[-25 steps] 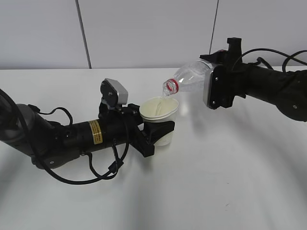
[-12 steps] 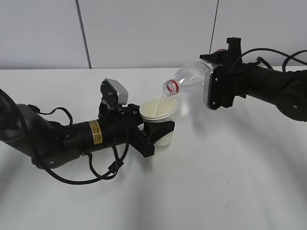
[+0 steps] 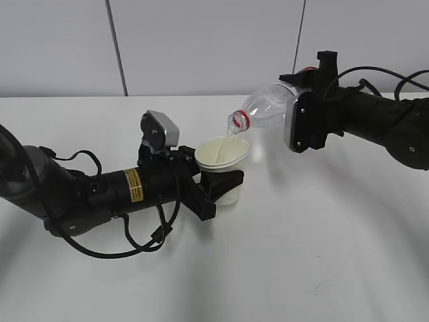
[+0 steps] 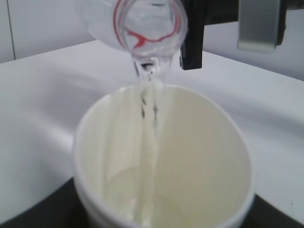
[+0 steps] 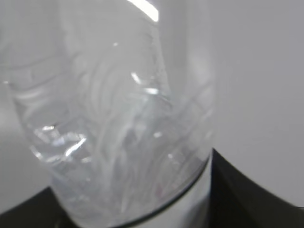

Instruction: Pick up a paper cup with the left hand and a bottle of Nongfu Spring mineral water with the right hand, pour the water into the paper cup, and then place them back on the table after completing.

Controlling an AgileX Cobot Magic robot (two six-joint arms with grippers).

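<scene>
My left hand's gripper (image 3: 218, 184) is shut on a cream paper cup (image 3: 223, 166) and holds it upright at the middle of the table (image 3: 322, 255). My right hand's gripper (image 3: 295, 111) is shut on a clear bottle (image 3: 265, 111), tilted mouth-down to the left with its red-ringed neck (image 3: 238, 122) just above the cup's rim. In the left wrist view the bottle mouth (image 4: 149, 23) hangs over the cup (image 4: 190, 142) and a thin stream of water (image 4: 149, 123) falls into it. In the right wrist view the bottle (image 5: 118, 118) fills the frame.
A grey wall with vertical seams stands behind the table. The left arm's cables (image 3: 144, 241) loop on the tabletop at the left. The right arm's cable (image 3: 375, 74) arcs at the back right.
</scene>
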